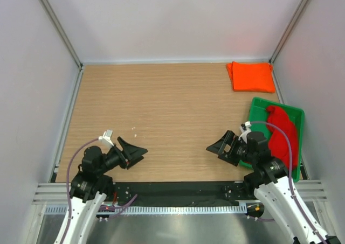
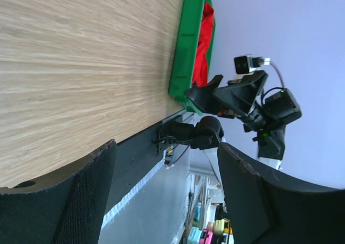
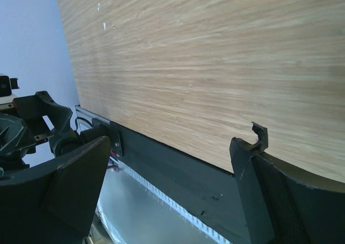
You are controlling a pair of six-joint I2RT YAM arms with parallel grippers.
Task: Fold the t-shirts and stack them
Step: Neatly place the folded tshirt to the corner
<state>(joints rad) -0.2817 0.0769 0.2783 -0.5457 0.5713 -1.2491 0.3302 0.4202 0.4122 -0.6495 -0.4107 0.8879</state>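
From above, the left gripper (image 1: 143,153) hung over the wooden table (image 1: 161,104) at about 7 o'clock, aimed toward 3 o'clock. Its fingers were spread apart with nothing between them. The left wrist view confirmed this: its two black fingers (image 2: 75,195) framed a wide gap, with bare wood and the table's dark near edge behind it. That view also looked straight across at the right gripper (image 2: 205,93) and showed the side wall of the green tray (image 2: 186,44), with red cloth rising above the rim.

A few white specks (image 1: 135,130) lay on the wood near the middle. The right wrist view caught them too, toward its 11 o'clock.

The right gripper sat at about 5 o'clock of the table, just beside the tray and aimed toward 9 o'clock. Its fingers were parted as well and held nothing. Its own camera showed both fingers (image 3: 81,174) wide apart over plain wood, with the left arm (image 3: 32,125) at the frame's 8 o'clock. No shirt appeared there.

Only the top view gave the whole layout. The orange t-shirt (image 1: 251,76) lay folded in a neat square at the table's 1 o'clock corner. The red t-shirt (image 1: 283,133) lay crumpled inside the tray at 4 o'clock.
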